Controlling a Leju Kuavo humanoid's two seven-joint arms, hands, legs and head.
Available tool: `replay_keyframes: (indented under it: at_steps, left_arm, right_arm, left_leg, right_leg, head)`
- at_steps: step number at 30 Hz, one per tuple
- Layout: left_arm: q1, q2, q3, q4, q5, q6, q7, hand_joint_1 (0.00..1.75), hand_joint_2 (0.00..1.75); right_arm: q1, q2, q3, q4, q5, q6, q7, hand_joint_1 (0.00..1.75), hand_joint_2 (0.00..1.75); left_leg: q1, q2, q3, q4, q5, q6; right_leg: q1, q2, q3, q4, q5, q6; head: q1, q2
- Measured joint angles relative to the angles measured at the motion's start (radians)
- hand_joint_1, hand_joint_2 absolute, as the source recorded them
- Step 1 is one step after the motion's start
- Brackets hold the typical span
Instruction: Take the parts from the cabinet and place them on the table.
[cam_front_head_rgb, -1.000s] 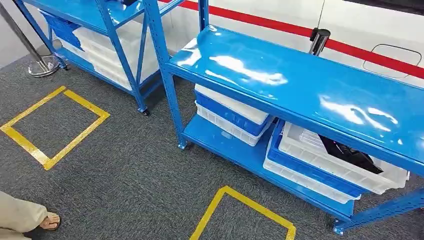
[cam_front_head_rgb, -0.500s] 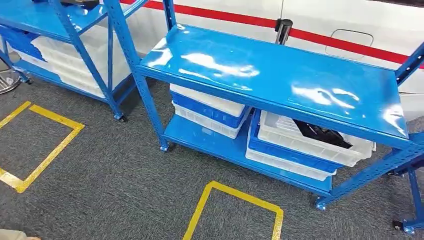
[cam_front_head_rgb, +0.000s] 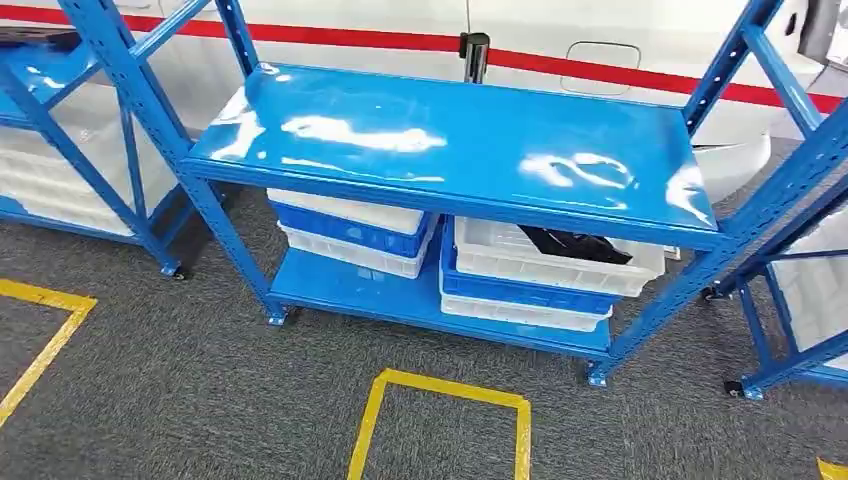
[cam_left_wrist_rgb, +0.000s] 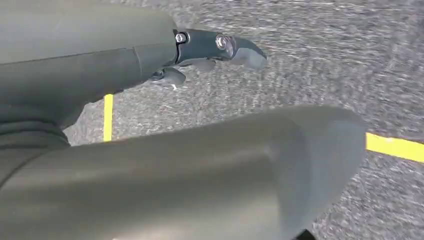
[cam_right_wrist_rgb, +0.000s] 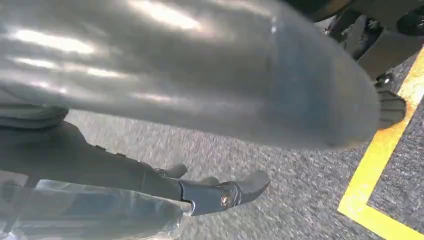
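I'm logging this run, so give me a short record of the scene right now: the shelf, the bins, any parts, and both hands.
shelf: blue rack, bare top
lower shelf: two stacks of white and blue bins
parts: dark items in the right stack's top white bin
floor: grey carpet, yellow tape square before the rack
left hand: hanging over carpet, holding nothing
right hand: hanging over carpet, holding nothing

The blue cabinet (cam_front_head_rgb: 450, 140) has a bare top shelf, open from the front edge to the back, where a dark post (cam_front_head_rgb: 473, 55) stands. Below it the gap is tight: stacked white and blue bins (cam_front_head_rgb: 545, 270) fill the lower shelf nearly from corner to corner, the right stack's top bin holding black parts (cam_front_head_rgb: 575, 243) just under the shelf's front edge. Slanted uprights (cam_front_head_rgb: 770, 190) crowd the right corner.
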Motion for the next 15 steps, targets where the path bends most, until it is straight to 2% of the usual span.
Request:
replay_keyframes:
  at_steps: [1, 2, 3, 4, 5, 6, 7, 8, 9, 10, 11, 12, 13, 14, 15]
  left_arm:
    - [0.0, 0.0, 0.0, 0.0, 0.0, 0.0, 0.0, 0.0, 0.0]
    - [0.0, 0.0, 0.0, 0.0, 0.0, 0.0, 0.0, 0.0, 0.0]
    - [-0.002, 0.0, 0.0, 0.0, 0.0, 0.0, -0.001, 0.0, 0.0]
    - [-0.005, -0.001, 0.0, 0.0, 0.0, 0.0, -0.001, 0.0, 0.0]
    - [-0.007, -0.002, 0.0, 0.0, 0.0, 0.0, -0.002, 0.0, 0.0]
    - [-0.006, -0.003, 0.0, 0.0, 0.001, 0.0, -0.002, 0.0, 0.0]
    - [-0.003, -0.002, 0.0, 0.0, 0.002, 0.0, -0.002, 0.0, 0.0]
    - [-0.001, -0.003, 0.0, 0.0, 0.002, 0.0, -0.002, 0.0, 0.0]
    - [-0.001, -0.003, 0.0, 0.0, 0.002, 0.0, -0.002, 0.0, 0.0]
    - [-0.001, -0.003, 0.0, 0.0, 0.002, 0.0, -0.002, 0.0, 0.0]
    - [-0.001, -0.003, 0.0, 0.0, 0.002, 0.0, -0.002, 0.0, 0.0]
    - [-0.002, -0.003, 0.0, 0.0, 0.002, 0.0, -0.002, 0.0, 0.0]
    - [-0.002, -0.004, 0.0, 0.0, 0.002, 0.0, -0.002, 0.0, 0.0]
    - [-0.003, -0.004, 0.0, 0.0, 0.002, 0.0, -0.002, 0.0, 0.0]
    - [-0.003, -0.004, 0.0, 0.0, 0.002, 0.0, -0.002, 0.0, 0.0]
  right_arm:
    - [0.0, 0.0, -0.001, 0.0, -0.001, 0.0, 0.0, 0.0, 0.0]
    - [0.001, 0.0, -0.001, 0.0, -0.002, 0.0, -0.001, 0.0, 0.0]
    - [0.004, 0.0, -0.002, 0.0, -0.002, 0.0, -0.001, 0.0, 0.0]
    - [0.005, 0.001, -0.002, 0.0, -0.001, -0.003, -0.001, 0.0, 0.0]
    - [0.005, 0.002, -0.002, 0.0, 0.0, -0.003, -0.001, 0.0, 0.0]
    - [0.002, 0.002, -0.002, 0.0, 0.0, -0.005, -0.001, 0.0, 0.0]
    - [-0.001, 0.002, -0.002, 0.0, 0.0, -0.007, -0.001, 0.0, 0.0]
    - [-0.002, 0.001, -0.002, 0.0, 0.0, -0.009, -0.001, 0.0, 0.0]
    - [-0.002, 0.001, -0.002, 0.0, 0.0, -0.009, -0.001, 0.0, 0.0]
    - [-0.002, 0.001, -0.002, 0.0, 0.0, -0.009, -0.001, 0.0, 0.0]
    - [0.0, 0.001, -0.002, 0.0, 0.0, -0.01, -0.001, 0.0, 0.0]
    - [0.003, 0.001, -0.002, 0.0, 0.0, -0.01, -0.001, 0.0, 0.0]
    - [0.003, 0.0, -0.002, 0.0, 0.001, -0.01, -0.001, 0.0, 0.0]
    - [0.002, 0.0, -0.003, 0.0, 0.001, -0.01, -0.001, 0.0, 0.0]
    - [-0.002, 0.0, -0.003, 0.0, 0.001, -0.01, -0.001, 0.0, 0.0]
  left_leg:
    - [-0.004, 0.012, -0.003, 0.002, 0.001, 0.0]
    - [-0.009, 0.021, -0.003, 0.002, 0.001, 0.005]
    - [-0.013, 0.029, -0.002, 0.001, 0.004, 0.011]
    - [-0.008, 0.041, 0.001, -0.012, 0.012, 0.023]
    - [-0.006, 0.055, 0.001, -0.017, 0.018, 0.031]
    - [-0.007, 0.062, -0.002, -0.017, 0.019, 0.039]
    - [-0.01, 0.076, -0.003, -0.017, 0.018, 0.04]
    - [-0.013, 0.091, -0.004, -0.017, 0.018, 0.041]
    - [-0.015, 0.105, -0.006, -0.016, 0.018, 0.041]
    - [-0.016, 0.116, -0.006, -0.016, 0.018, 0.041]
    - [-0.016, 0.128, -0.006, -0.016, 0.018, 0.041]
    - [-0.016, 0.139, -0.004, -0.016, 0.017, 0.04]
    - [-0.016, 0.148, -0.002, -0.016, 0.016, 0.038]
    - [-0.017, 0.156, 0.002, -0.015, 0.014, 0.035]
    - [-0.026, 0.166, 0.005, -0.014, 0.01, 0.029]
  right_leg:
    - [-0.003, 0.011, -0.006, -0.001, 0.004, 0.006]
    - [-0.008, 0.018, -0.009, -0.005, 0.006, 0.014]
    - [-0.011, 0.027, -0.014, -0.012, 0.011, 0.023]
    - [-0.004, 0.03, -0.02, -0.011, 0.011, 0.031]
    - [-0.005, -0.014, -0.025, 0.012, 0.0, 0.029]
    - [-0.002, -0.052, -0.051, 0.057, -0.03, 0.021]
    - [-0.003, -0.069, -0.088, 0.128, -0.068, 0.015]
    - [-0.004, -0.078, -0.134, 0.22, -0.107, 0.011]
    - [-0.003, -0.08, -0.168, 0.291, -0.13, 0.013]
    - [-0.003, -0.081, -0.178, 0.319, -0.133, 0.019]
    - [-0.003, -0.082, -0.16, 0.291, -0.118, 0.028]
    - [-0.003, -0.087, -0.116, 0.216, -0.087, 0.037]
    - [-0.003, -0.101, -0.062, 0.119, -0.053, 0.045]
    - [-0.003, -0.141, -0.008, 0.024, -0.027, 0.047]
    - [0.002, -0.18, -0.001, -0.003, -0.017, 0.034]
  head:
    - [-0.002, 0.0]
    - [-0.001, 0.0]
    - [-0.003, 0.0]
    - [-0.001, 0.0]
    - [0.0, 0.0]
    - [0.004, 0.0]
    - [0.01, 0.0]
    - [0.009, 0.0]
    - [0.01, 0.0]
    - [0.01, 0.0]
    - [0.009, 0.0]
    - [0.012, 0.0]
    - [0.011, 0.0]
    - [0.013, 0.0]
    - [0.013, 0.0]
